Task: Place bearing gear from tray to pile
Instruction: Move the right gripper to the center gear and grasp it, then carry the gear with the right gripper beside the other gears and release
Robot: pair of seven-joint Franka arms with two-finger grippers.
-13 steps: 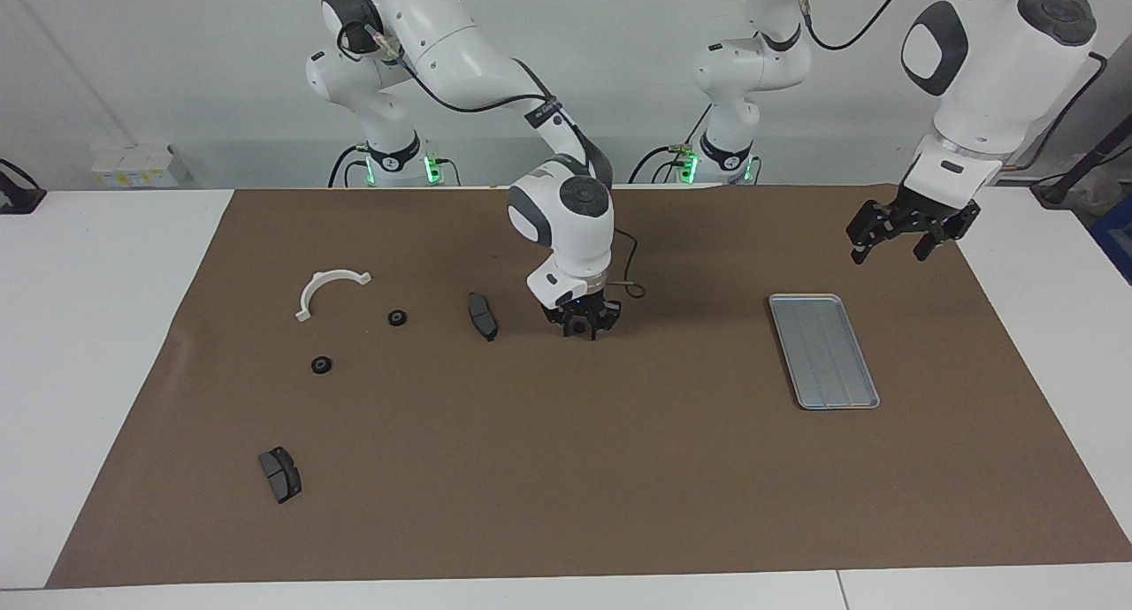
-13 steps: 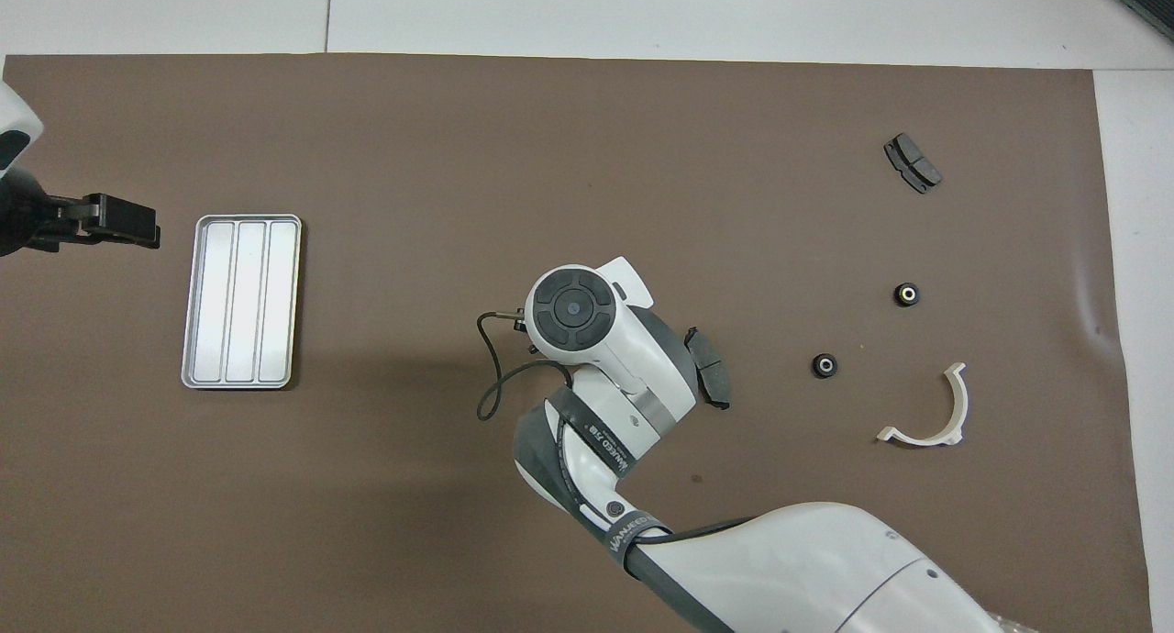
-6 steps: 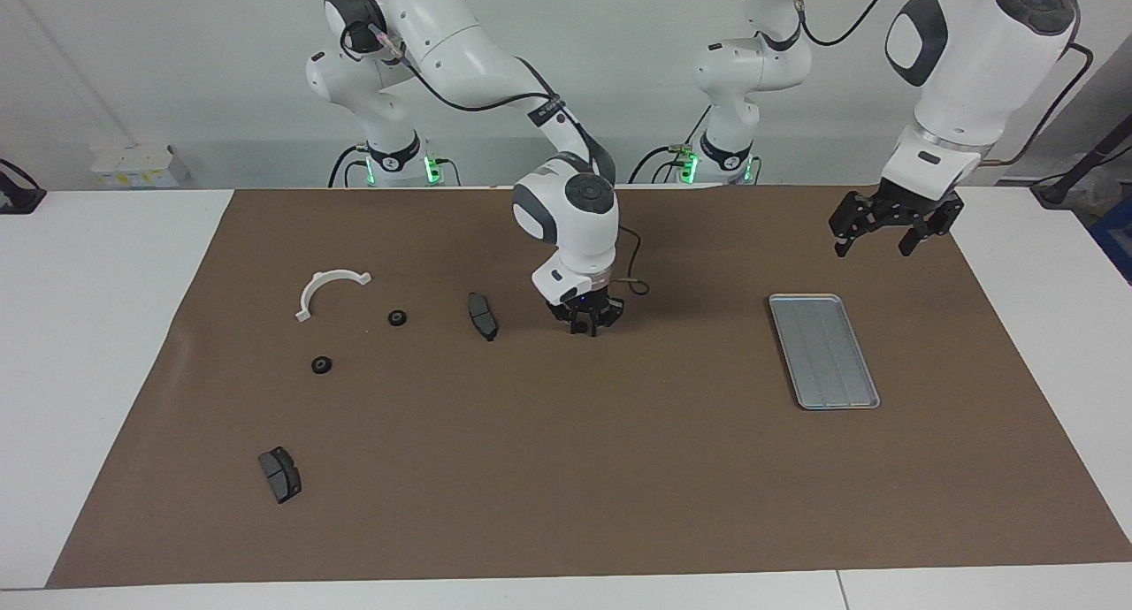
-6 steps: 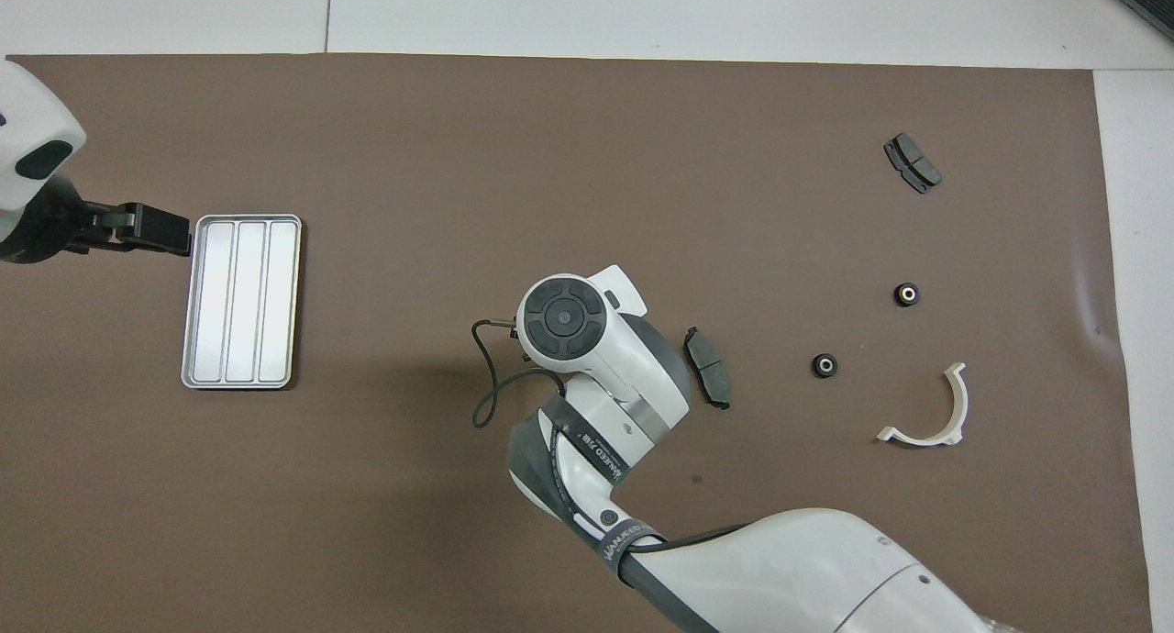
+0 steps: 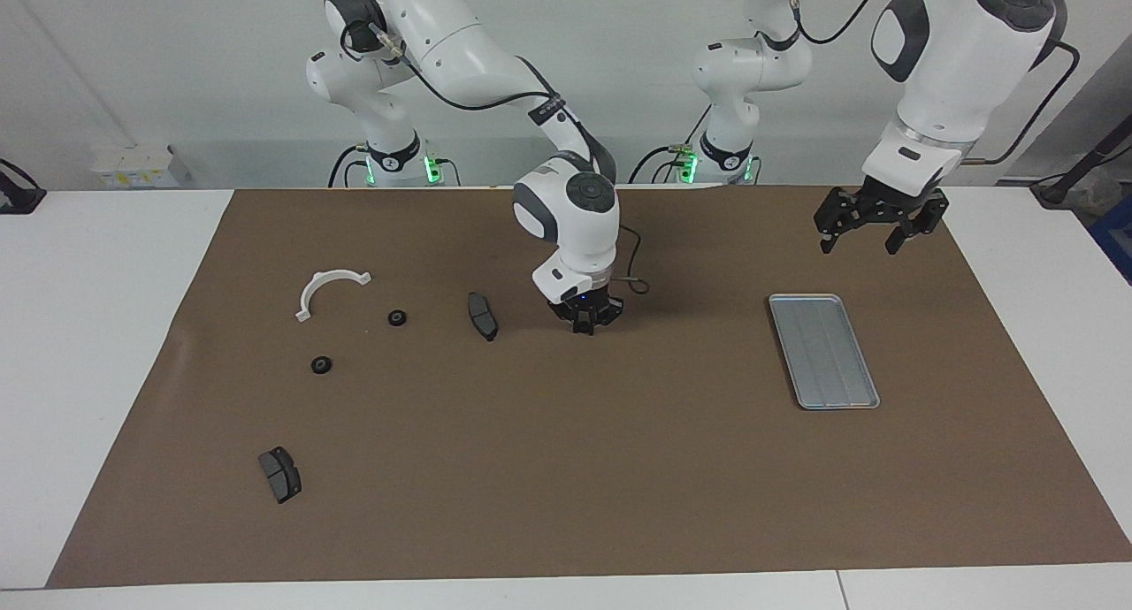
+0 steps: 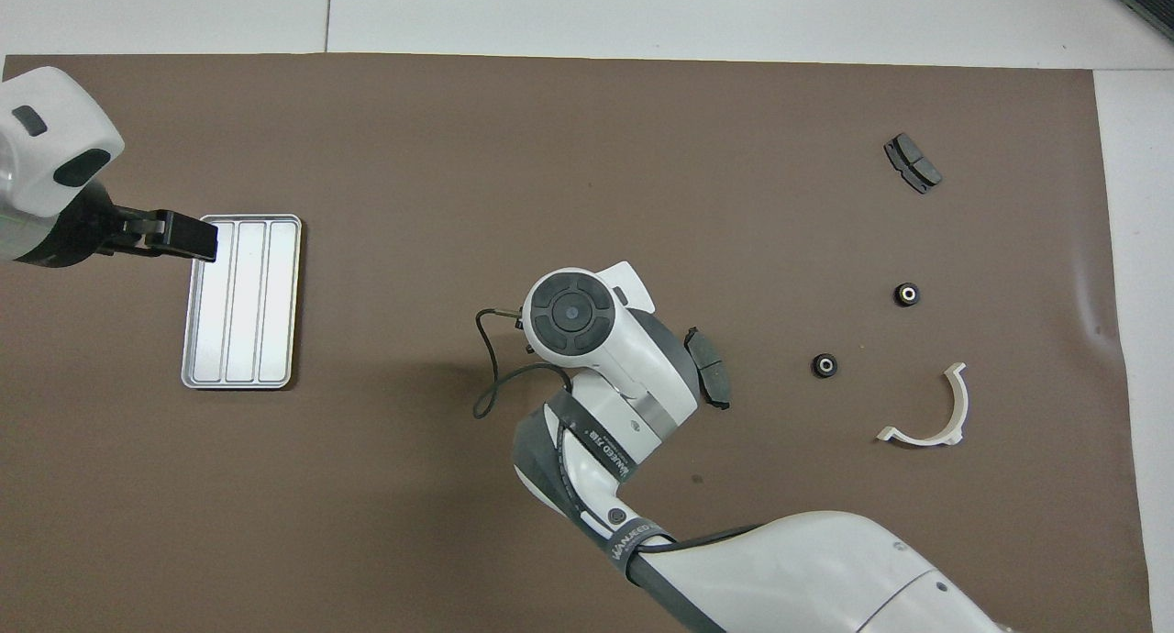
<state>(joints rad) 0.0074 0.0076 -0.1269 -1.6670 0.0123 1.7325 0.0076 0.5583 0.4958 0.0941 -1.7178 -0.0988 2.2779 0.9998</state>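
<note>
1. tray: i take the silver-grey ridged tray as my landmark. it lies flat on the brown mat toward the left arm's end of the table, and i see nothing in it.
2. left gripper: it hangs in the air high above the tray's half away from the robots. its fingers stand spread wide and i see nothing between them.
3. right gripper: it is low over the mat, well apart from the tray, about mid-table. its fingertips are a little apart. i cannot tell whether anything is pinched between them.
4. bearing gears: two small black round ones lie on the mat well apart from the tray, toward the right arm's end. the first gear is nearer to the robots than the second gear.
5. white bracket: a half-ring just beside the first gear, farthest from the tray of the three.
6. brake pads: one brake pad lies between the right gripper and the first gear. the other brake pad is farther from the robots than the tray and farthest from it.
</note>
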